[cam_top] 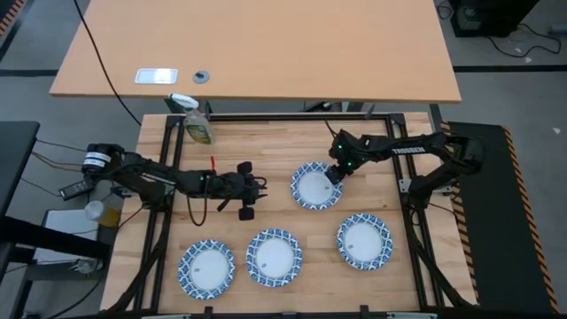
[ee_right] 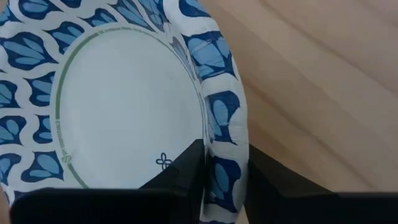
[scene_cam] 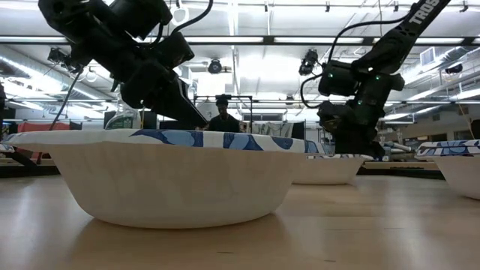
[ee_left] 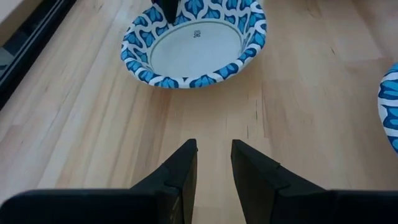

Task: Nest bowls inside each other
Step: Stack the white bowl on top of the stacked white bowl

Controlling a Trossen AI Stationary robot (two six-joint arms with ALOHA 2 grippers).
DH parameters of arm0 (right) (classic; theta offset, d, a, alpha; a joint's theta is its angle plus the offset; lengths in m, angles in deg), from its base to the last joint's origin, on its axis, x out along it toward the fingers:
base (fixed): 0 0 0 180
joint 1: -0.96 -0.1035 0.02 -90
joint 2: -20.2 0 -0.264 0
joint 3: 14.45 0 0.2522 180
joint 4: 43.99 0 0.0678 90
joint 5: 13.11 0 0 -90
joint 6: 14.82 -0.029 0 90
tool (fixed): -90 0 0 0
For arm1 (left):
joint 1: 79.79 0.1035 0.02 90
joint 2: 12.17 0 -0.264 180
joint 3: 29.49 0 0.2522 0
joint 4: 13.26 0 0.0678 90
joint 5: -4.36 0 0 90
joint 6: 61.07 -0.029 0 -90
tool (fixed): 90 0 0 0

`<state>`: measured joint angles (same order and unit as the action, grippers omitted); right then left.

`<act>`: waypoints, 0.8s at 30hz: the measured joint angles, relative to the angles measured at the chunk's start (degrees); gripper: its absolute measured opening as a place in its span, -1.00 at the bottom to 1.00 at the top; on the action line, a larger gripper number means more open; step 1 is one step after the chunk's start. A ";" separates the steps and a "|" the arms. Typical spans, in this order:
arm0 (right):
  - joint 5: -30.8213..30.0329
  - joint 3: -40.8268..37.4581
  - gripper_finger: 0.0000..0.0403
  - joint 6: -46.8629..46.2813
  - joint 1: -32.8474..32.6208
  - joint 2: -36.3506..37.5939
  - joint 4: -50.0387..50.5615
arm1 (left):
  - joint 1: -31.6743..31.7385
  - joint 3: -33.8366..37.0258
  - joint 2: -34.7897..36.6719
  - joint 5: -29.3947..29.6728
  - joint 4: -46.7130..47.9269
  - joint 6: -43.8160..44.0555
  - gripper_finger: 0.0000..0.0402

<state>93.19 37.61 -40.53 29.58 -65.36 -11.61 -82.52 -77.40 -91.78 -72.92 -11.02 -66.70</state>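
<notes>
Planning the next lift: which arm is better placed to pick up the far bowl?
The right. Its gripper already straddles the rim of the far bowl, one finger inside, one outside. The left gripper hangs over bare table, short of that bowl.

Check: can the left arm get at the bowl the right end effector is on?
Probably yes: bare table lies between the left end effector and that bowl, though the right end effector straddles its far rim.

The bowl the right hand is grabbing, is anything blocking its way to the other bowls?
Nothing visible does. The right hand straddles the rim of the far bowl; only bare table lies between it and the nearest front bowl. The left hand sits off to the side.
</notes>
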 joint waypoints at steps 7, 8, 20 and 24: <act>3.45 0.00 -0.57 0.39 0.00 0.72 1.55 | 0.00 -0.07 3.15 0.01 3.35 -0.16 -0.48; 4.29 0.00 -0.57 0.39 0.00 1.23 1.61 | 0.00 -0.11 4.27 0.01 4.74 -0.25 -0.48; 17.71 0.00 -0.58 -4.15 -0.13 11.46 3.71 | -0.01 -0.07 18.34 0.03 10.79 -0.65 -0.48; 17.44 0.00 -0.58 -4.31 -0.11 14.22 4.70 | -0.02 -0.02 20.70 0.03 11.06 -0.63 -0.48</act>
<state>110.64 37.61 -44.84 29.47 -51.14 -6.91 -82.54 -77.42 -71.08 -72.88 0.04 -67.33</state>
